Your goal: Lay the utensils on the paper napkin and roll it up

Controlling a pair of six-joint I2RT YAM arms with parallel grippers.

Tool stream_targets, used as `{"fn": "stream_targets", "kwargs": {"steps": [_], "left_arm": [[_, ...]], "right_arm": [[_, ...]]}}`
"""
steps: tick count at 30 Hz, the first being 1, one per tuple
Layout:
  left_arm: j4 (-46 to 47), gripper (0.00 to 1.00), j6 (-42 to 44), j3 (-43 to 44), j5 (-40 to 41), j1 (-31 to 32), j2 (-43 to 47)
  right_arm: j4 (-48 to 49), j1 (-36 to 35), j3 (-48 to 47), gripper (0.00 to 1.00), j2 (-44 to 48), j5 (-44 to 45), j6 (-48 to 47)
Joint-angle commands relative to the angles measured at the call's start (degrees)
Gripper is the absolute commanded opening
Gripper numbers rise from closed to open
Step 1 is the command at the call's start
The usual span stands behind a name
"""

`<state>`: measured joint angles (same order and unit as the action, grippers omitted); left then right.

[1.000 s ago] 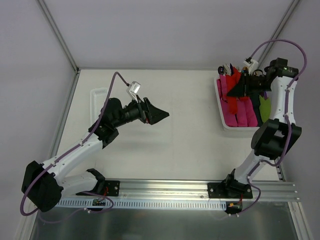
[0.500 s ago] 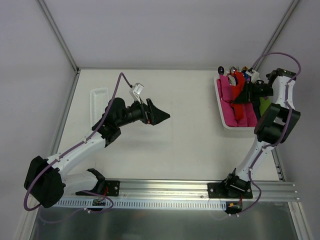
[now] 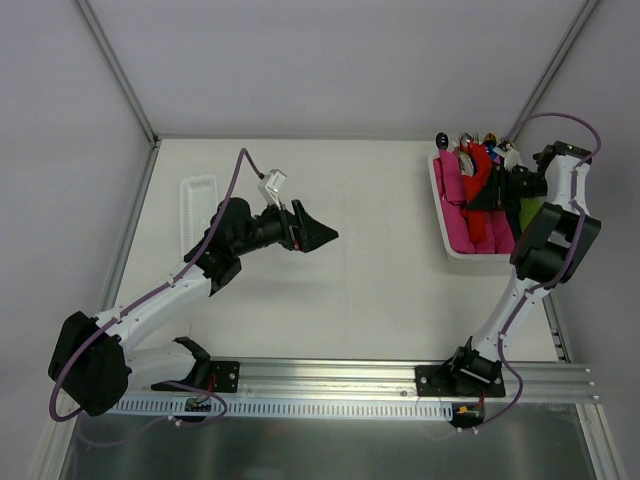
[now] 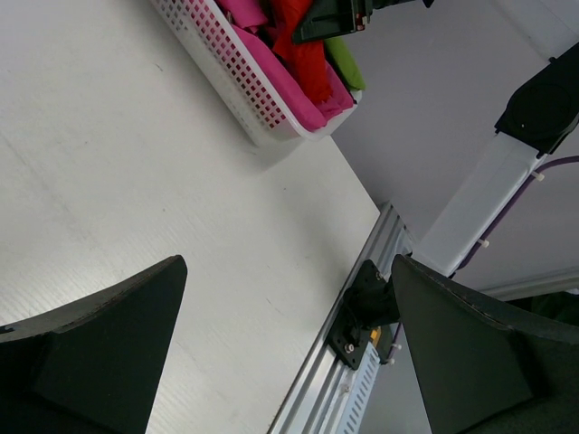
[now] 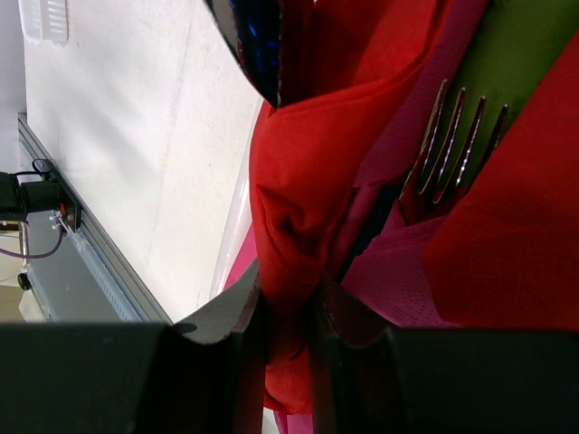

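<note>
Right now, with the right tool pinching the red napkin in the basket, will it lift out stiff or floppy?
Probably stiff: the red napkin is rolled around a metal utensil, whose end sticks out of it. It looks thin, so it may tear, or snag the fork lying beside it.

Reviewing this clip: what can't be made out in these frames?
Fork: the right wrist view shows tines only; the paper napkin and pink bundles cover its handle.
Utensil count: in the top view, the contents of the basket are too small and tangled to tell.
White tray: in the top view, the left arm covers its near end.
</note>
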<state>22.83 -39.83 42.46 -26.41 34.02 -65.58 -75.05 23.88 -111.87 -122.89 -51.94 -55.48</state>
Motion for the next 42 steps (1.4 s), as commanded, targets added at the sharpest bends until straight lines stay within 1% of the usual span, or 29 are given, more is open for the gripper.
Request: {"fn": "stream_targets", "kwargs": {"steps": [1, 8, 16, 23, 29, 35, 42], "left_arm": [[2.0, 0.99, -0.2, -0.1, -0.3, -0.6, 0.3], [2.7, 0.99, -0.5, -0.4, -0.3, -0.7, 0.3], [2.8, 0.99, -0.8, -0.6, -0.5, -0.7, 0.7], [2.8, 0.99, -1.0, -0.4, -0.7, -0.7, 0.5], [2.8, 0.99, -1.2, -0.1, -1.1, -0.8, -0.4], [2.8, 0.99, -1.2, 0.0, -1.2, -1.1, -0.4], [2.7, 0.99, -1.4, 0.4, -1.5, -1.4, -0.9]], "right_arm": [[-17.0, 0.8, -1.5, 0.00, 0.3, -2.3, 0.2], [-20.0, 1.3, -3.7, 0.00, 4.1, -4.4, 0.1], [-19.9, 1.3, 0.8, 0.00, 8.7, -5.9, 0.3], [-20.0, 1.3, 3.6, 0.00, 10.0, -6.3, 1.0], [-20.0, 1.3, 4.9, 0.00, 6.6, -6.2, -0.1], [-19.4, 1.3, 3.8, 0.00, 2.3, -6.2, -1.6], [-13.2, 1.3, 4.7, 0.00, -0.3, -3.9, 0.6]]}}
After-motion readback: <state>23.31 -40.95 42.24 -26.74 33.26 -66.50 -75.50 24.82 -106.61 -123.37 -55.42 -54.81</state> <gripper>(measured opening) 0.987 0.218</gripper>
